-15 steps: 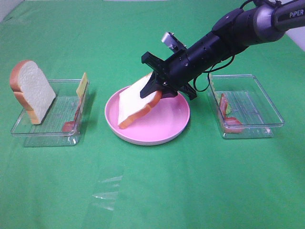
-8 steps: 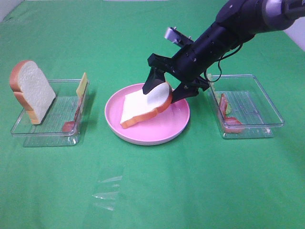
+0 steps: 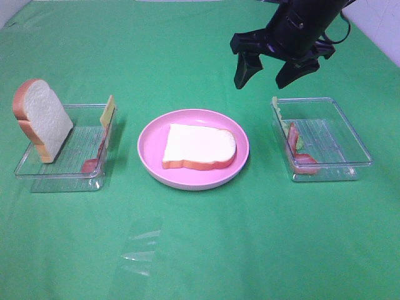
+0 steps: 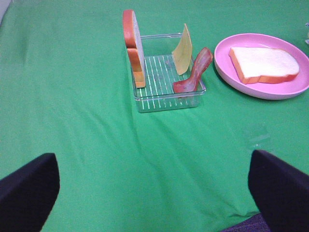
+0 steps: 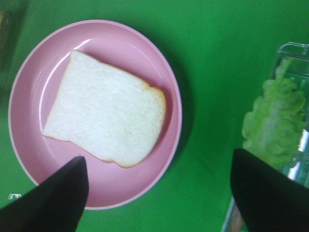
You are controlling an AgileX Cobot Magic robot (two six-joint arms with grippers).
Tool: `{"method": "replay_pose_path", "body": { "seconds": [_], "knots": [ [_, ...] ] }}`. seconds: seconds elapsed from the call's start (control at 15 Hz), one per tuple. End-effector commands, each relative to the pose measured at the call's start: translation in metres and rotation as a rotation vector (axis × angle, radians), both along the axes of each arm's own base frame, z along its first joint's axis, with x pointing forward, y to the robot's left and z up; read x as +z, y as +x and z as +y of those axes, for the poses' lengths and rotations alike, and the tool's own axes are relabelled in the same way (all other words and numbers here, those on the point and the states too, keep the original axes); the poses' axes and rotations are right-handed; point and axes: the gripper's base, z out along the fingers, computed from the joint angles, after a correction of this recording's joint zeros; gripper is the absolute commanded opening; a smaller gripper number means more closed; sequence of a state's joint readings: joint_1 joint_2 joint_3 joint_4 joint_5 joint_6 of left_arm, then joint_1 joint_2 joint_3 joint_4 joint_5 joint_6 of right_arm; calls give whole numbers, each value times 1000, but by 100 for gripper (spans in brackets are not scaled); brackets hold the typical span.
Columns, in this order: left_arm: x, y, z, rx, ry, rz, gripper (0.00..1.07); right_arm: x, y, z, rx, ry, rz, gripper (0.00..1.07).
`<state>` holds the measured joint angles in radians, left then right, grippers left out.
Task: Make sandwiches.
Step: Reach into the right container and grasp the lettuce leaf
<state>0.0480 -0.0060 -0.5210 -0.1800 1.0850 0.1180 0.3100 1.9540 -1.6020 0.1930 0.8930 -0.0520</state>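
Above far right of desk (image 3: 200,250), note right gripper (image 3: 261,81) spread wide, empty; left gripper (image 4: 152,169) likewise. Find bread (image 3: 200,145) flat at centre of plate (image 3: 141,147). Judged next: pinch lettuce (image 5: 273,125) in right-edge tray (image 3: 325,99) by its top; lay flat, centred on bread.

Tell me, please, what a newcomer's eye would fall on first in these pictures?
The white bread slice lying flat on the pink plate at the centre of the table stands out first. Behind it the right pincer hangs open and empty in the air. A second bread slice stands on edge in the left tray, and lettuce leans in the right tray.
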Motion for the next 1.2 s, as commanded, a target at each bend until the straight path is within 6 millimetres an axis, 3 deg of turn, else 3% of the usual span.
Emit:
{"method": "replay_pose_path", "body": {
  "seconds": [0.07,0.27,0.53,1.2],
  "knots": [
    [0,0,-1,-9,-11,-9,98,8,5,-16,-34,-75,7,79],
    [0,0,-1,-8,-11,-9,98,7,29,-39,-95,-86,33,79],
    [0,0,-1,-8,-11,-9,98,-13,53,-40,-101,-97,74,79],
    [0,0,-1,-8,-11,-9,98,-72,60,-37,-90,-128,227,78]
  ]
}}
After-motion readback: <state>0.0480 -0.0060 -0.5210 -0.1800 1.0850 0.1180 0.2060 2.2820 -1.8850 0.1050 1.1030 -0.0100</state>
